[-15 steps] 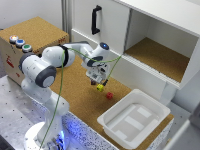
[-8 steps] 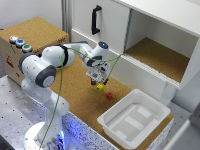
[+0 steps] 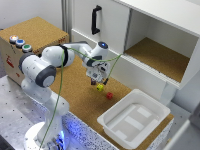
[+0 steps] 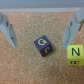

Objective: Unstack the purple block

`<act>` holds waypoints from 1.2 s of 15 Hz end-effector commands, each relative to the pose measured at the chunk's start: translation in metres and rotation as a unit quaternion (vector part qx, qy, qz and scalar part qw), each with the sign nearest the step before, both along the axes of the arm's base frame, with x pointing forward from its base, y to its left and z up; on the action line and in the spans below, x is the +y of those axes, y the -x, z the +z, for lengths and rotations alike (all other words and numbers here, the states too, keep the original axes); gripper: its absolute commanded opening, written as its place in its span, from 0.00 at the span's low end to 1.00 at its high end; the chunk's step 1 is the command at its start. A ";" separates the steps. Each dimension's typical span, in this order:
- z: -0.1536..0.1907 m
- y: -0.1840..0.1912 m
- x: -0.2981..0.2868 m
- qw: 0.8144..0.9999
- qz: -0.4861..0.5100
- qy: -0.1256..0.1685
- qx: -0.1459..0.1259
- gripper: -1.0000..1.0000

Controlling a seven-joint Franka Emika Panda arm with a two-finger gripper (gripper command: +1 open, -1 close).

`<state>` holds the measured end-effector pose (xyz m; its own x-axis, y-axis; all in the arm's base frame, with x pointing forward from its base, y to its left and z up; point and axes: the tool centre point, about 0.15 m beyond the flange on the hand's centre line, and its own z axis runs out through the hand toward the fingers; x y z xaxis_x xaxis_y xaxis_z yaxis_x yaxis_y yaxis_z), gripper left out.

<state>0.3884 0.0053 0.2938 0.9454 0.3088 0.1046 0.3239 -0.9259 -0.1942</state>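
Note:
In the wrist view the purple block (image 4: 44,46), a dark cube with a yellow letter G, lies on the cork surface. A yellow cube (image 4: 74,53) with an N lies right beside it, apart from it. My gripper (image 4: 39,45) is open, with one finger (image 4: 9,31) on each side above the purple block and nothing held. In the exterior view the gripper (image 3: 95,80) hangs low over the cork mat, the yellow cube (image 3: 100,87) just at its tip and a red cube (image 3: 109,95) a little further off. There the purple block shows just under the gripper.
A white plastic tray (image 3: 150,102) stands towards the exterior view's right. A white cabinet with an open shelf (image 3: 155,55) and a black handle (image 3: 95,20) is behind. A cork-topped box (image 3: 35,30) with coloured buttons stands at the exterior view's left.

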 end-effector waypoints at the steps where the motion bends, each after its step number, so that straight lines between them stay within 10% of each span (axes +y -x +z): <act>1: -0.011 -0.021 0.036 0.995 0.087 0.029 -0.047 1.00; 18: -0.082 -0.057 0.032 0.954 0.273 0.094 -0.088 1.00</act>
